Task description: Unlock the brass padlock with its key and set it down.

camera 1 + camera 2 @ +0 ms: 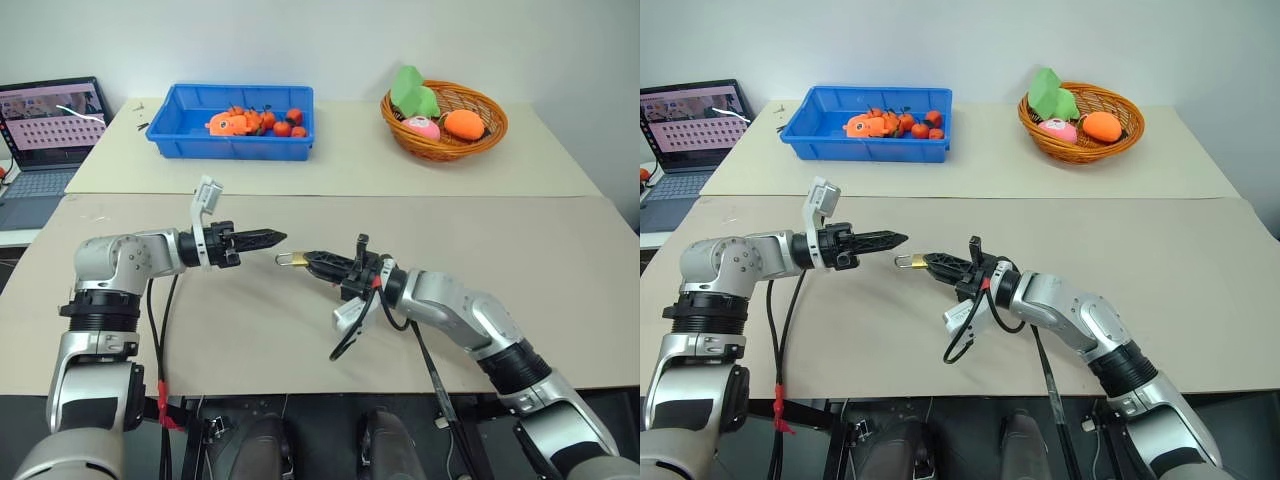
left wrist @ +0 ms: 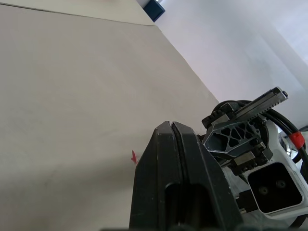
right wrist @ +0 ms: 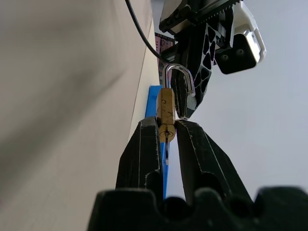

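The brass padlock [image 1: 291,259] is tiny and golden, with a thin silver shackle. It is held level above the beige table [image 1: 500,230], its body pinched between the fingers of my right gripper [image 1: 308,259]. In the right wrist view the padlock [image 3: 167,108] stands with its shackle away from the fingers [image 3: 144,149]. My left gripper [image 1: 279,238] is shut, points toward the padlock, and its tip hangs a short way behind the shackle without touching it. Its black fingers [image 2: 159,159] are pressed together. The key shows as a thin silver strip at the padlock's bottom.
A blue bin [image 1: 180,135] with orange toys stands at the back left. A wicker basket [image 1: 490,135] of soft toys is at the back right. An open laptop [image 1: 45,130] sits on a side table at far left. Black cables hang from both arms.
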